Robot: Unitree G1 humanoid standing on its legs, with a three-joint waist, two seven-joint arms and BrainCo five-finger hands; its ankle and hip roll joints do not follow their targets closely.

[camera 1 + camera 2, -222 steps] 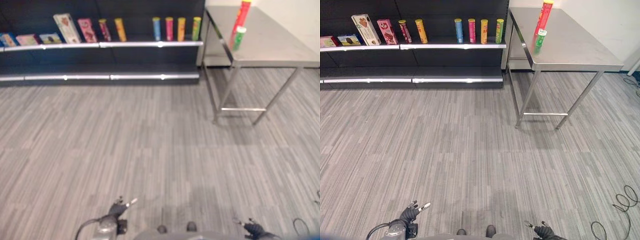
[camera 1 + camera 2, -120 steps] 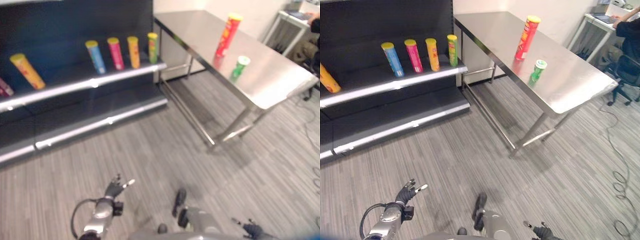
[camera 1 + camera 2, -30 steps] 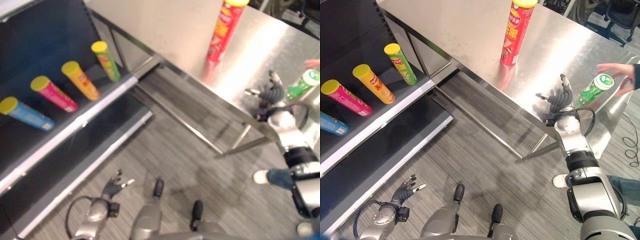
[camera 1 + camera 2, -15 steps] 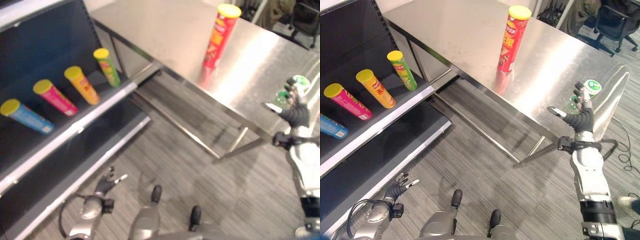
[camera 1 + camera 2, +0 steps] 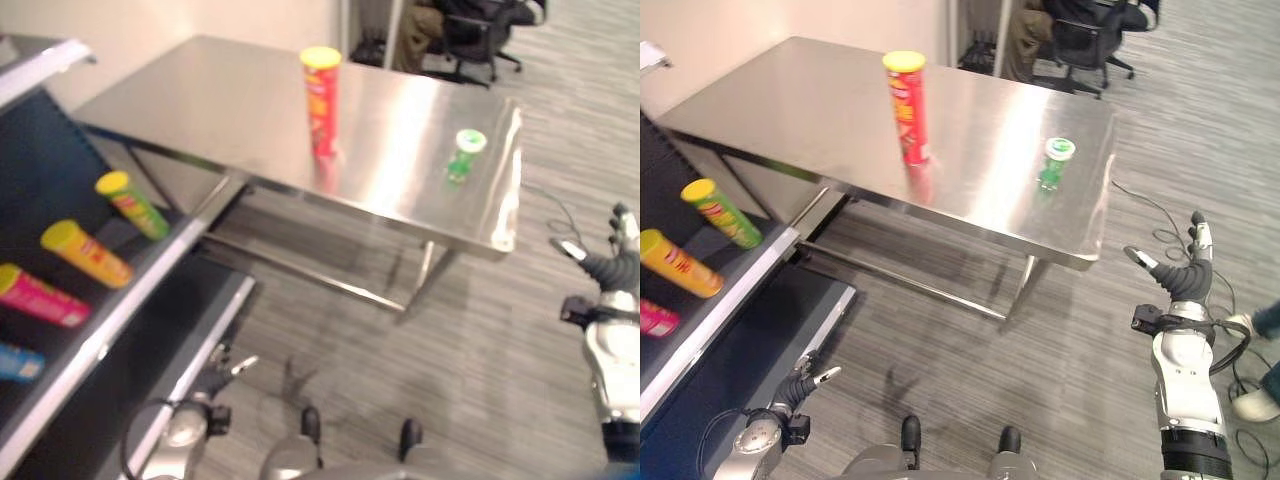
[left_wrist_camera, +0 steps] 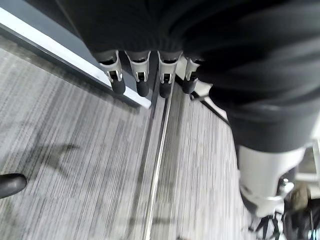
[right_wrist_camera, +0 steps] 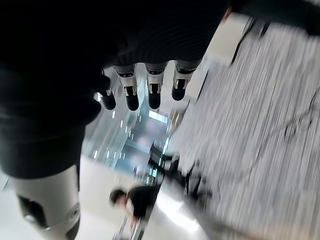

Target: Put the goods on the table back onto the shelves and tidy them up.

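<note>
A tall red can with a yellow lid (image 5: 908, 108) stands upright near the middle of the steel table (image 5: 810, 100). A short green can with a white lid (image 5: 1053, 163) stands near the table's right end. My right hand (image 5: 1185, 283) is raised over the floor, right of the table's end and apart from both cans, open and empty, its straight fingers (image 7: 152, 90) spread. My left hand (image 5: 797, 391) hangs low by the dark shelf (image 5: 735, 300), open, its fingers (image 6: 141, 80) straight. The shelf carries a green can (image 5: 722, 213), a yellow can (image 5: 680, 263) and a pink can (image 5: 652, 318).
Grey striped floor (image 5: 1040, 350) lies between me and the table. An office chair (image 5: 1080, 35) with a seated person stands beyond the table. A person's shoe (image 5: 1258, 402) shows at the right edge. The table's legs and lower bar (image 5: 910, 285) stand near the shelf's end.
The camera has swung, so the table now sits mid-view. My right hand now shows right of the table's end, farther from the green can. The person's hand by the green can is gone.
</note>
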